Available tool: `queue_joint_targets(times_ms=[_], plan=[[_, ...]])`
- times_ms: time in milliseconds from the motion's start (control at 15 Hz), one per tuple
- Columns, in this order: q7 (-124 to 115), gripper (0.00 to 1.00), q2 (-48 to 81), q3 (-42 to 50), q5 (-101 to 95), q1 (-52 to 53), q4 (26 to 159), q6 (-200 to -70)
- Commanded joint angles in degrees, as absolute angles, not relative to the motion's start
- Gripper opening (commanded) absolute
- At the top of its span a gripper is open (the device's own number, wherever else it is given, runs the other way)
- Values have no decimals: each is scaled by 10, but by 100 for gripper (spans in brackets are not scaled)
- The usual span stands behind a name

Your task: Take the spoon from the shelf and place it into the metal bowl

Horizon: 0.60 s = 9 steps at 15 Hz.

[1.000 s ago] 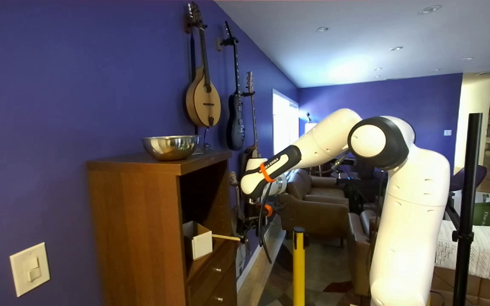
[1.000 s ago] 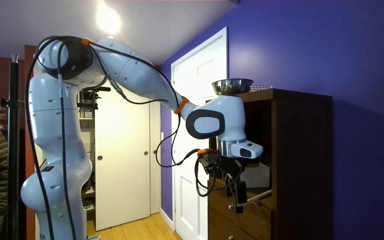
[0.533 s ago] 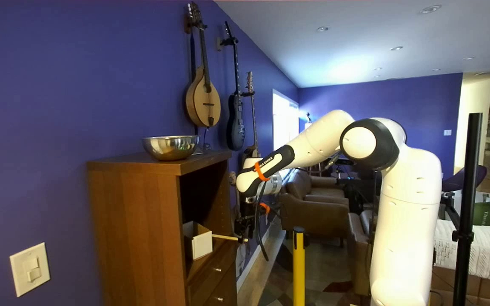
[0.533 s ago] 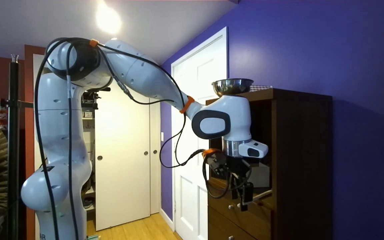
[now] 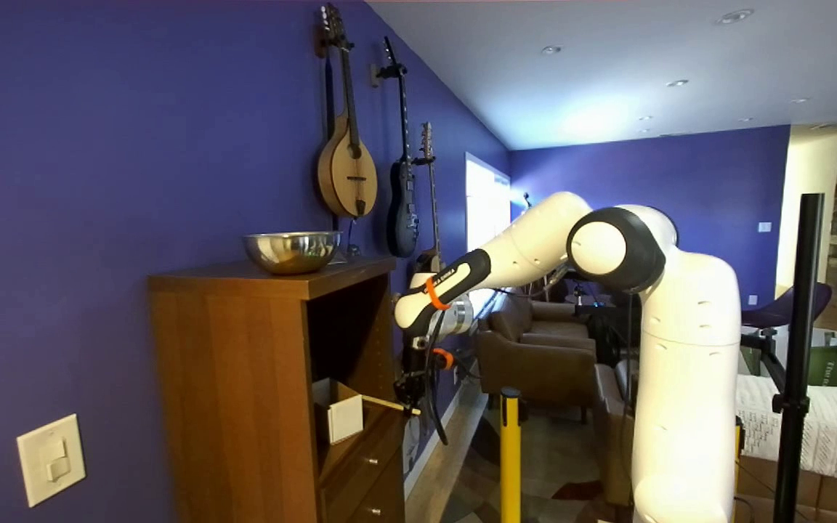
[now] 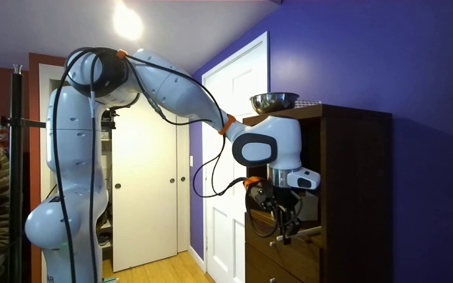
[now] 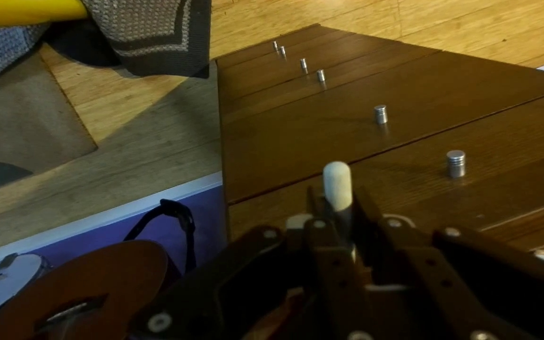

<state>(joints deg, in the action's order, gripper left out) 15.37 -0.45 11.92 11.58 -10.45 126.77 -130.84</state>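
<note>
The pale tan spoon (image 5: 382, 402) juts out of the open compartment of the brown shelf (image 5: 233, 378); its inner end is hidden beside a white box. My gripper (image 7: 338, 202) is shut on the spoon's handle close to its outer end. In the wrist view the rounded tip of the handle (image 7: 337, 182) pokes out between the dark fingers. An exterior view has the gripper (image 6: 288, 232) low, just in front of the compartment. On the flat top of the shelf stands the shiny metal bowl (image 5: 293, 253), above the gripper's level.
The white box (image 5: 346, 419) sits in the compartment near its front edge. Drawers with metal knobs (image 7: 455, 164) lie below. A yellow post (image 5: 510, 457) rises from the floor nearby. Something patterned (image 6: 307, 103) lies beside the bowl. Several guitars hang on the wall.
The arm has moved in towards the shelf. My gripper's fingers have come together on the handle, and the spoon's outer end has shifted a little. Bowl and box have stayed put.
</note>
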Motion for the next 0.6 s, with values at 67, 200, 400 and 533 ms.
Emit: queue_joint_targets(times_ms=[67, 200, 400, 533], plan=[[165, 4, -25, 115, 116, -105, 1263, -1288], [167, 4, -58, 115, 107, -106, 1278, -1266], [155, 4, -126, 124, 92, -113, 1314, -1255], [172, 4, -170, 133, 105, -114, 1336, -1241]])
